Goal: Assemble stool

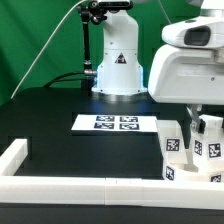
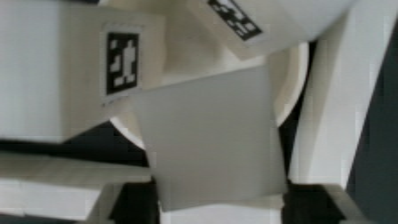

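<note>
Among the stool parts, the gripper (image 1: pixel 197 128) clamps a stool leg (image 1: pixel 207 138).

Stool parts: white plastic, black-and-white square tags. Two chunky legs (image 1: pixel 176 152) seen upright, close together, at the exterior view's lower right on the black surface, just inside the corner. Round seat (image 2: pixel 196 105) glimpsed in the wrist view, largely hidden behind a leg (image 2: pixel 111 62).
</note>
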Controlling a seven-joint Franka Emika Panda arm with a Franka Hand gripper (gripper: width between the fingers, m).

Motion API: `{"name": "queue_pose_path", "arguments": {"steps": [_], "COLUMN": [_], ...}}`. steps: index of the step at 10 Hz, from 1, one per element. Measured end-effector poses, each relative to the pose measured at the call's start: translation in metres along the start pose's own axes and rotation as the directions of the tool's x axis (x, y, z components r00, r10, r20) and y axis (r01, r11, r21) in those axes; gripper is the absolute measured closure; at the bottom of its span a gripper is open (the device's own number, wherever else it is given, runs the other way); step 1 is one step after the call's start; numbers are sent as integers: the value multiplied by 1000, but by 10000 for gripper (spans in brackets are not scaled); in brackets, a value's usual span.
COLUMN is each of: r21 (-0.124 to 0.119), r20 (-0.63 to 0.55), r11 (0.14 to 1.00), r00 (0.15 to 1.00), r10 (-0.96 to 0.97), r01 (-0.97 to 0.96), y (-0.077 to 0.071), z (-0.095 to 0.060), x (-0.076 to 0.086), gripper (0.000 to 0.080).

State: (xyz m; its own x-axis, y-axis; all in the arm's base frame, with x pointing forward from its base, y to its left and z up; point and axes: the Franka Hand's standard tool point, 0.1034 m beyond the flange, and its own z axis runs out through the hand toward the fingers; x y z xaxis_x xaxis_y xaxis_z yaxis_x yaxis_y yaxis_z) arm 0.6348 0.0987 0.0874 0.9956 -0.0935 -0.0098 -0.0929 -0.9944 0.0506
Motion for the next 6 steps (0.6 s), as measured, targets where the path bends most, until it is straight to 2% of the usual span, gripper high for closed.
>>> {"name": "queue_pose_path", "arguments": {"steps": [1, 3, 5, 6], "r21": [5, 30, 86, 85], "r20": [-3, 7, 39, 42], "r11": [995, 952, 853, 831], "r00": [995, 953, 857, 835], "r10": [100, 304, 513, 549], "r01": [-100, -304, -514, -550], "y": [0, 2, 2, 1], "z": [0, 1, 0, 0], "x": [1, 2, 2, 2], "gripper": [463, 463, 463, 463]}}
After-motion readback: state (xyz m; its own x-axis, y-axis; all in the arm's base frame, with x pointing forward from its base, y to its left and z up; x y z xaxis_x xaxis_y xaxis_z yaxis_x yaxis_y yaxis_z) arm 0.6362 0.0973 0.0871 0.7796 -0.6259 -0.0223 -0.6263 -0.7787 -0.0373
